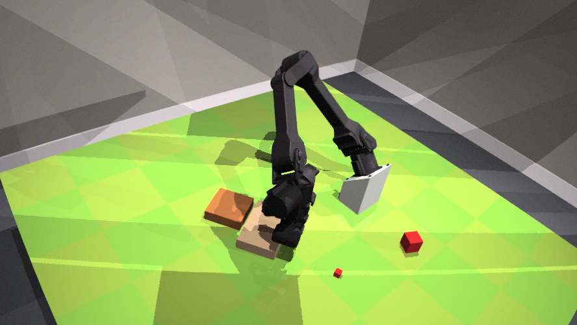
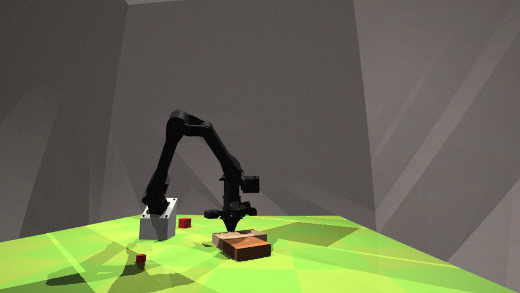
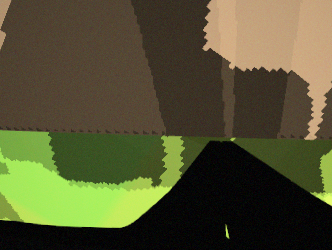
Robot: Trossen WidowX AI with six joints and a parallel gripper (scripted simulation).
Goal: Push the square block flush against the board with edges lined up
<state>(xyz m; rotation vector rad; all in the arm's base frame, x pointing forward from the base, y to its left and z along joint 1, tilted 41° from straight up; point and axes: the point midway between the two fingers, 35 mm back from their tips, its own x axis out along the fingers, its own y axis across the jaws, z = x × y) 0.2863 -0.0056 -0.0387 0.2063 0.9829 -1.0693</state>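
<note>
The orange-brown square block [image 1: 228,205] [image 2: 252,251] lies flat beside the tan board [image 1: 251,234] [image 2: 218,239] [image 3: 75,75]. In the top view a narrow gap shows between them, and their facing sides look slightly angled to each other. In the exterior view the block hides part of the board. My gripper [image 2: 231,230] [image 3: 219,152] is shut and empty, pointing down at the board's side away from the block. Its tips are low by that side face in the wrist view; I cannot tell if they touch it. The arm hides the tips and part of the board in the top view.
A larger red cube [image 1: 411,242] [image 2: 184,222] stands beyond the arm's pale base [image 1: 361,194] [image 2: 154,227]. One small red cube [image 1: 338,272] lies on the gripper's side of the board. Another small red cube [image 2: 140,258] lies near the base in the exterior view.
</note>
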